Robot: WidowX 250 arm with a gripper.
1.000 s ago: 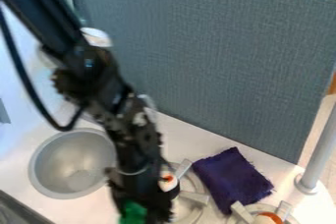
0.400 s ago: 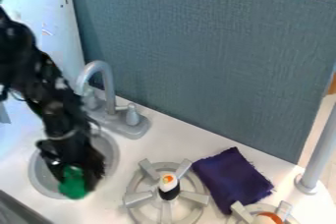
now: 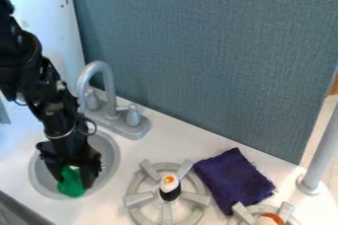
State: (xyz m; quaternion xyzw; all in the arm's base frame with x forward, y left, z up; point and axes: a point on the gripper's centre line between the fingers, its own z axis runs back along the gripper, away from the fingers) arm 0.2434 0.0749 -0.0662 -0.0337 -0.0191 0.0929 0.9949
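Before blue partition [image 3: 204,61]: white counter [image 3: 175,145], sink [image 3: 109,153], tool [image 3: 72,170] holding green object [image 3: 71,186].

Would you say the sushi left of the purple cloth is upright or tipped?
Upright: the sushi has its dark end down, orange centre up.

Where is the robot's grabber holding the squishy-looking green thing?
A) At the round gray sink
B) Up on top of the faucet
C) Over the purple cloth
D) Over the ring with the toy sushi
A, because the gripper is down at the round gray sink with the green thing between its fingers.
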